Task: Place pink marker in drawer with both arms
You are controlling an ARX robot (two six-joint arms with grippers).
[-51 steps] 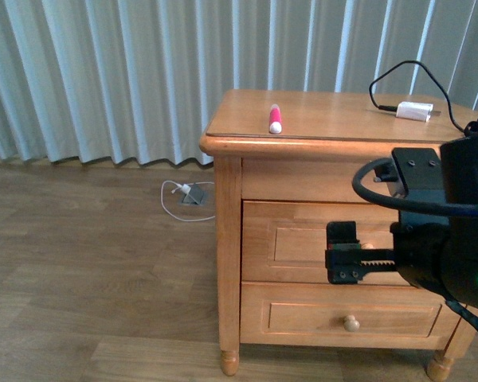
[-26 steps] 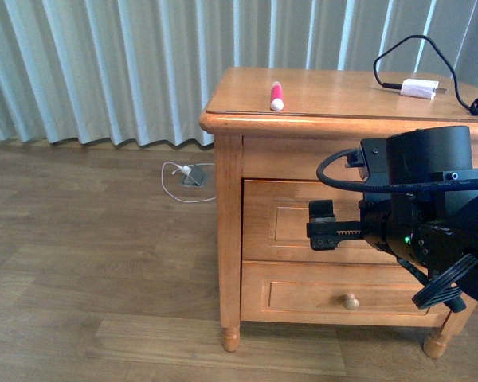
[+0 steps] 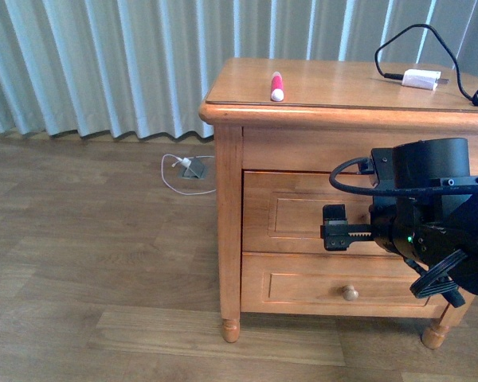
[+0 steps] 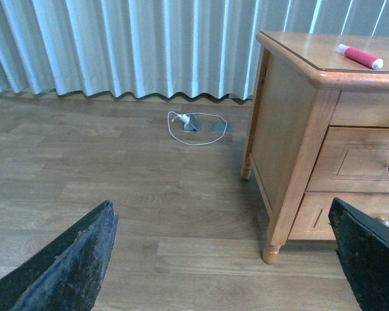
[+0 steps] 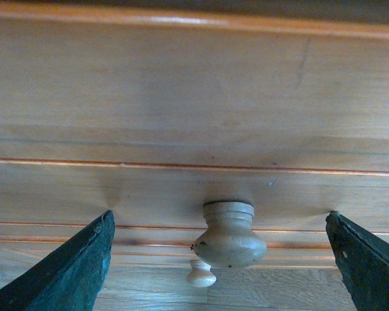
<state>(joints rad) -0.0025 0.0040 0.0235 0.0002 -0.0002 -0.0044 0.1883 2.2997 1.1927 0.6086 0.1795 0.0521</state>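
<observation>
Right wrist view: right gripper point(image 5: 219, 217), jaws spread wide, faces the upper drawer point(image 5: 149, 181). Its round knob point(image 5: 228, 238) sits between the jaws, not yet touched. For a sound grip, the jaws should advance squarely until the knob's neck lies between them, then close and pull straight out. Pink marker point(image 3: 276, 85) lies on the nightstand top point(image 3: 342, 87), well above the jaws, near the front edge. Left gripper point(image 4: 220, 214), jaws also wide and empty, hangs beside the nightstand over wooden floor point(image 4: 117, 168), with room to rise.
</observation>
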